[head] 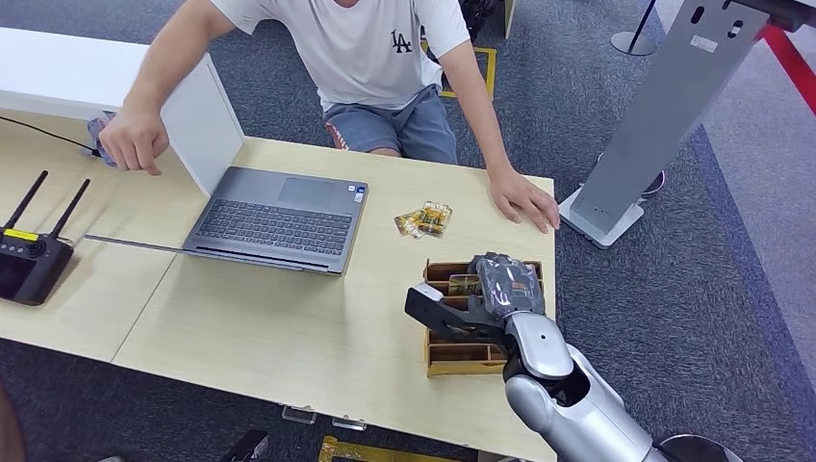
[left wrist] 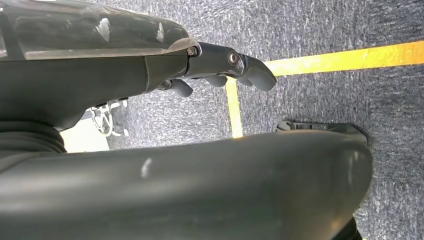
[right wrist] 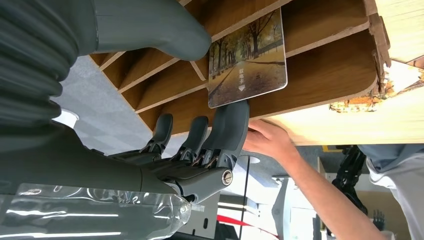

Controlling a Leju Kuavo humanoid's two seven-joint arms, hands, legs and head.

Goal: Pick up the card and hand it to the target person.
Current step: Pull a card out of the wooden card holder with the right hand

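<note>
Reaching over the bench's (head: 289,327) near edge, the robot's right hand (head: 500,289) is half open over a card (right wrist: 247,57), one fingertip touching its edge, inside a slotted wooden box (head: 462,356). More cards (head: 424,220) lie beyond, near a seated person's hand (head: 524,199) and an open laptop (head: 274,217). Hanging over carpet, the left hand (left wrist: 220,67) holds nothing, fingers loosely curled.

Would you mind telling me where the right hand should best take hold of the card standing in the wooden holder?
Probably by the card's free edge, which sticks out past the holder's dividers. It stands on edge in a narrow slot, so only that part is reachable. The right hand should come from the open side, thumb on one face and a finger on the other, then draw it straight out.
</note>
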